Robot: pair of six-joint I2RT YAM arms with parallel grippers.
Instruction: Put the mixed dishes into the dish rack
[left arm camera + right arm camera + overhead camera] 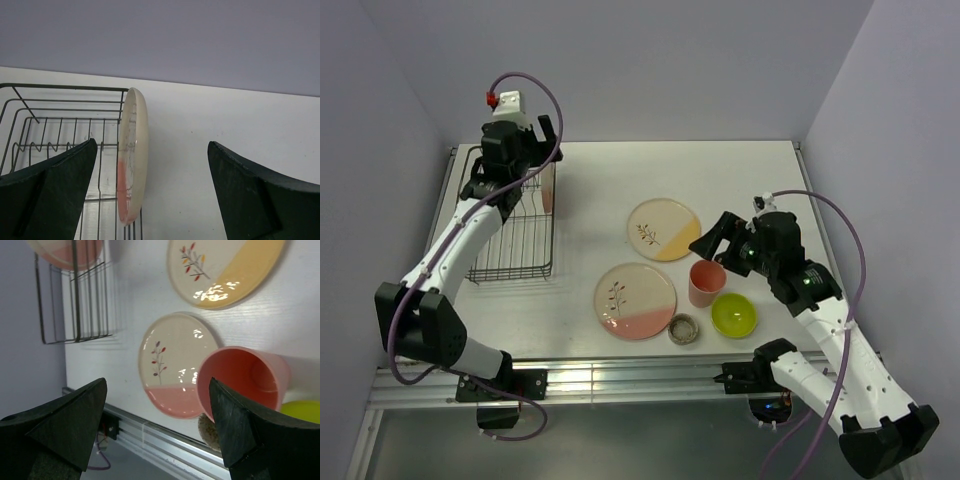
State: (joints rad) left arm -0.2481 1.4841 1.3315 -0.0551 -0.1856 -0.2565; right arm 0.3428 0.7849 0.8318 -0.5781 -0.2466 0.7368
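One plate (pixel 132 155) stands on edge in the rack (pixel 515 235) so it drains, both the left gripper (pixel 150 195) and right gripper (pixel 157 430) gaping empty.

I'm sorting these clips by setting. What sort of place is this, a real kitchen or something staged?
Likely a staged lab cell, not a kitchen: a bare white table boxed in by plain lilac walls, with an aluminium rail at its near edge and no sink.

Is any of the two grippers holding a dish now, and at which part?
No. Both the left gripper and the right gripper are open and hold nothing; one plate stands on edge in the rack, free of the fingers.
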